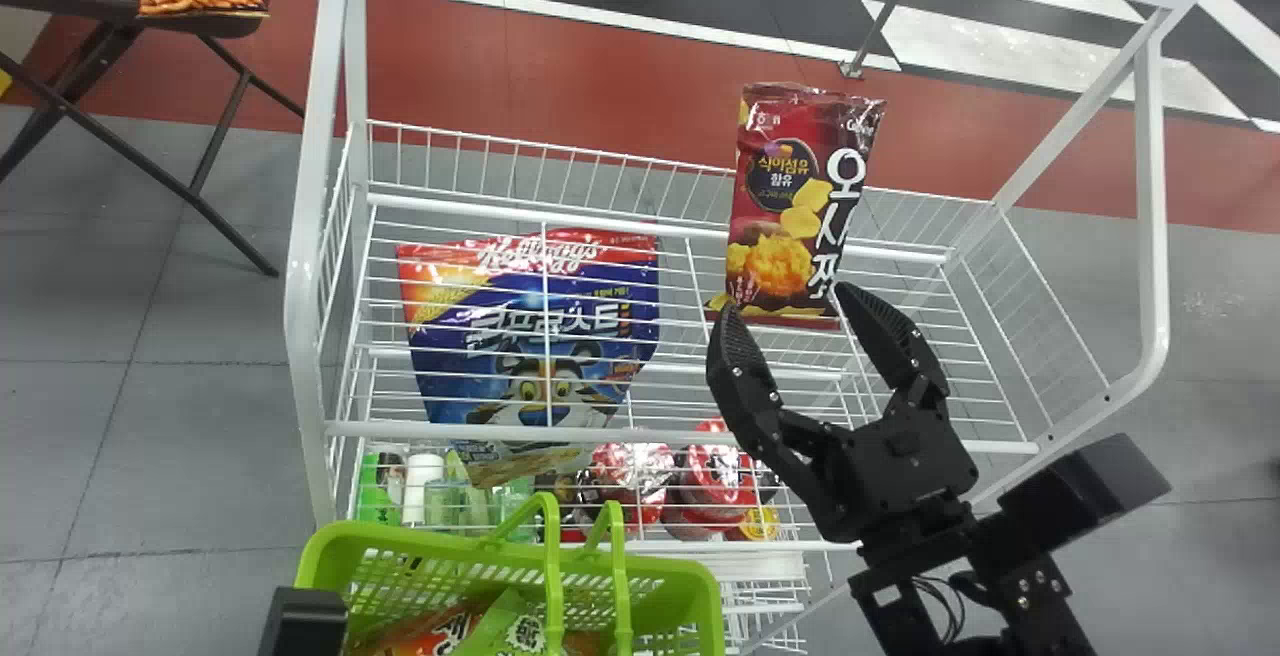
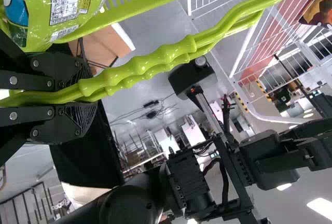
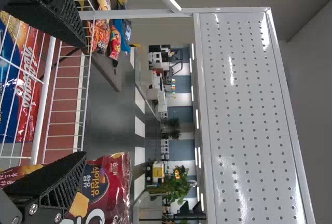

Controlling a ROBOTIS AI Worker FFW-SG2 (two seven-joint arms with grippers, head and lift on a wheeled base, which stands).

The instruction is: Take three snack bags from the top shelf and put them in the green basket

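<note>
You had your right pincer (image 1: 789, 304) spread. The red snack bag (image 1: 795, 206) stood upright just beyond its fingertips, the long axis going up and away from it. Your left pincer (image 1: 305, 621) was pinching the basket handles (image 2: 155, 68).

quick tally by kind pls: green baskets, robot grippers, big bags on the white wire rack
Green baskets: 1, the green basket
Robot grippers: 2, the left gripper and the right gripper
Big bags on the rack: 2, the blue bag and the dark red bag
Total: 5
</note>
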